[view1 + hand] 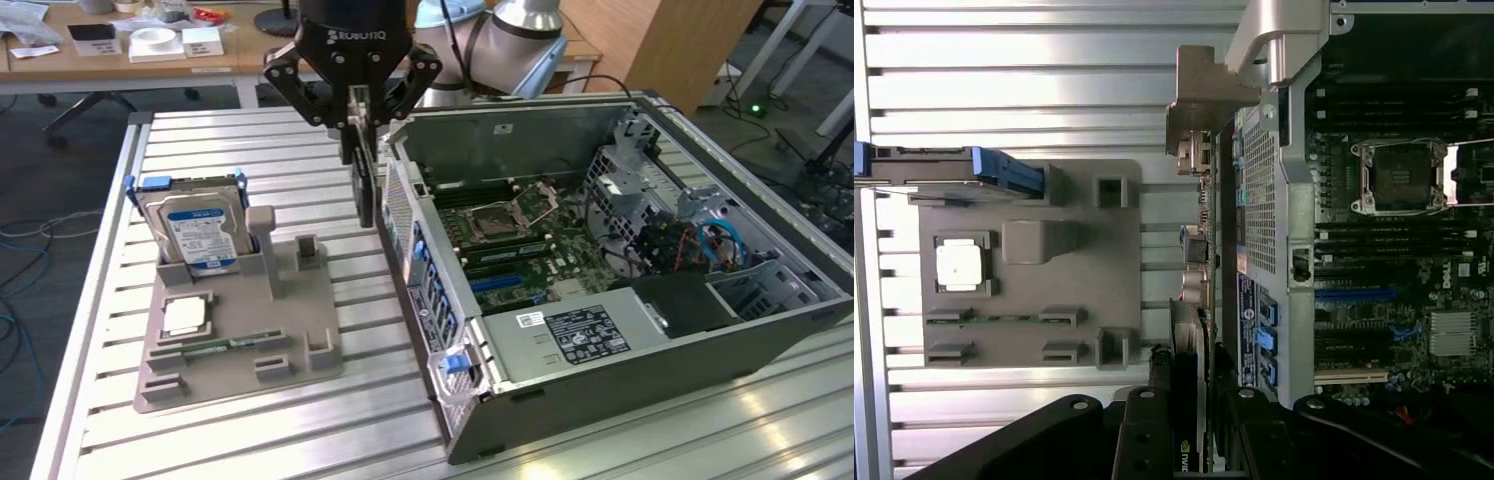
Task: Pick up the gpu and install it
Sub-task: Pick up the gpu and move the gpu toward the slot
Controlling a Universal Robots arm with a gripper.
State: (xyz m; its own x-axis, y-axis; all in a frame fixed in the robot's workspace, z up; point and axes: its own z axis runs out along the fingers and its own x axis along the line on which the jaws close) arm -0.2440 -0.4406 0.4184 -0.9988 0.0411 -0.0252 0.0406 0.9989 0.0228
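Right now my pincer (354,108) is pinching the gpu (363,180) by its upper edge, one finger on each face. The card hangs straight down, edge-on to the exterior view. In the wrist view the pincer (1196,440) straddles the card's (1194,360) thin edge, and its bracket (1199,110) sits at the far end, away from my fingers.

The gpu hangs outside the case (641,365), just beside the perforated rear wall, in the gap between that wall and the grey holder (247,345). Its lower end is off the table (267,440). I cannot tell whether it touches the case wall.

The case lies on its side with the top open, and the motherboard (534,250) with its bare socket faces up inside.

On the exterior view's left, the holder rests on the slatted table. A hard drive (198,235) stands upright in its far slot, a square chip (184,318) lies flat in a pocket, and a memory stick (220,345) lies on edge just in front of the chip. The tall post near the holder's middle has nothing on it.
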